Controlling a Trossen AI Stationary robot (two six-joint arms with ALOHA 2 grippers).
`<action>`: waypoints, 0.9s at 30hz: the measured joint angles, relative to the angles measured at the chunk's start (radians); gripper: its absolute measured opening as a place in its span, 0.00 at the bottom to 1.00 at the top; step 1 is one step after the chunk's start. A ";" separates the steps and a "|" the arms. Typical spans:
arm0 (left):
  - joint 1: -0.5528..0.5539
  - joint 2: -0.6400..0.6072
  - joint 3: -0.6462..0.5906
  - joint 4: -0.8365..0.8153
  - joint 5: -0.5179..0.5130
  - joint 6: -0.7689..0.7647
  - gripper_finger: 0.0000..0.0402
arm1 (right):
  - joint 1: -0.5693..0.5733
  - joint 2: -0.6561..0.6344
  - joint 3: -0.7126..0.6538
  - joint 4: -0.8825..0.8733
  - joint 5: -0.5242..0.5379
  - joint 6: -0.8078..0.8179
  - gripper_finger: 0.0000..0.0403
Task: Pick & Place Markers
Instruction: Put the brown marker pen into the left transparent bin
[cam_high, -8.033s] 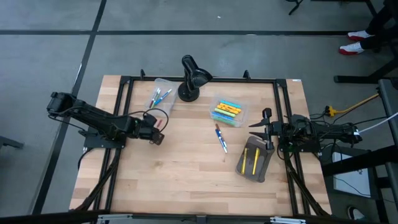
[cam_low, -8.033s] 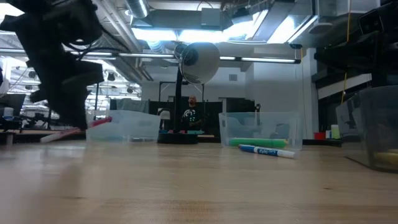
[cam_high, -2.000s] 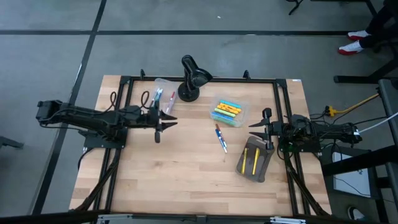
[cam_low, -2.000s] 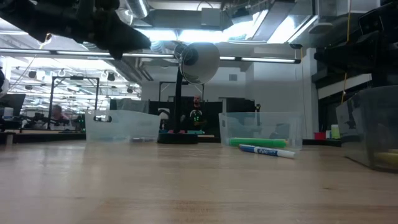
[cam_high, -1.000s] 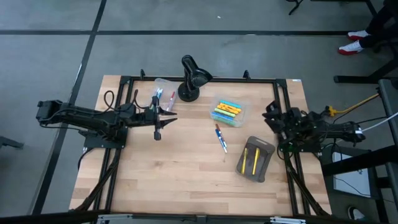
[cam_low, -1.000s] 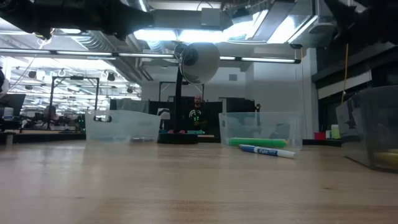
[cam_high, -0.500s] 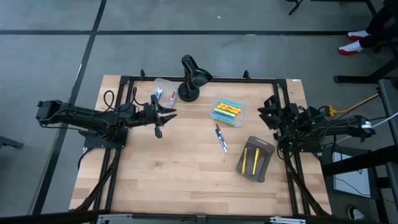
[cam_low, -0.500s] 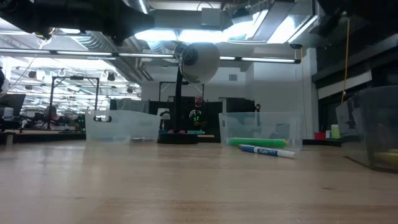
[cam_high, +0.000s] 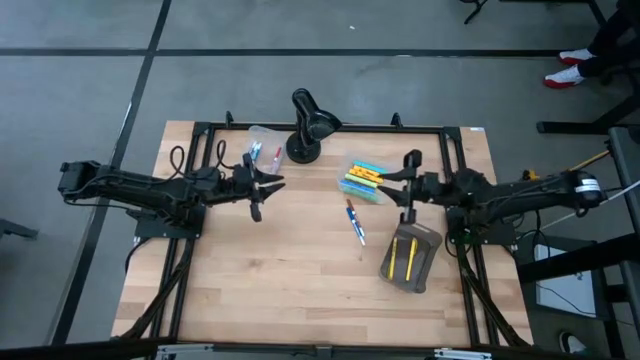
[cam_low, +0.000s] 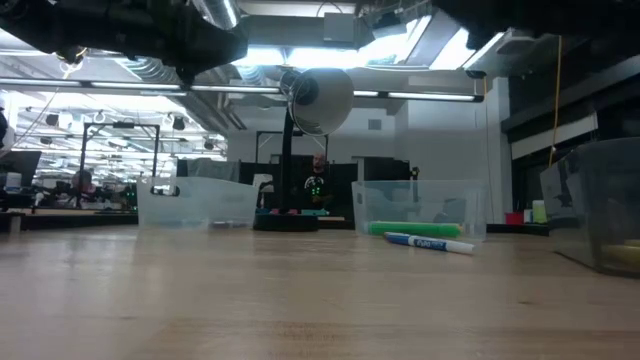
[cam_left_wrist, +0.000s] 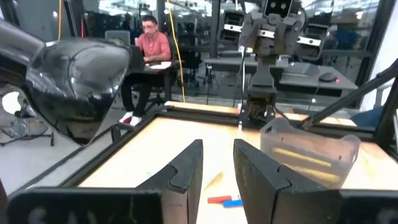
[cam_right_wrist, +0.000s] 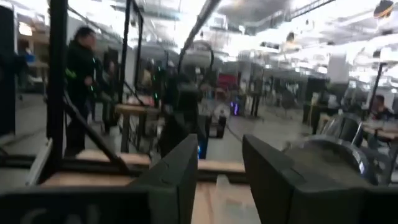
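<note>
High view shows the left gripper (cam_high: 260, 187) left of centre, just below the clear bin (cam_high: 258, 150) that holds a few markers (cam_high: 254, 154), its jaws parted with nothing between them. The right gripper (cam_high: 404, 186) hangs right of centre, between the clear tray of markers (cam_high: 365, 178) and the grey pouch (cam_high: 409, 255), jaws also parted and empty. A loose marker (cam_high: 356, 222) lies on the counter (cam_high: 300, 290) near the middle.

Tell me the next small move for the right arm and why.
Probably lower the right pincer toward the loose markers on the table. Its fingers stand apart with nothing between them, and it hangs between the bin of markers and the grey pouch. The left pincer hangs by the other bin.
</note>
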 joint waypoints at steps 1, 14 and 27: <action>0.000 0.000 0.000 -0.005 0.000 0.000 0.21 | -0.001 0.017 0.000 0.003 0.000 0.004 0.31; 0.000 0.000 0.000 -0.024 -0.001 0.001 0.21 | -0.005 0.295 0.245 -0.467 0.070 0.307 0.31; 0.000 0.000 0.000 -0.032 -0.003 0.008 0.21 | 0.002 0.640 0.657 -1.153 0.134 0.673 0.31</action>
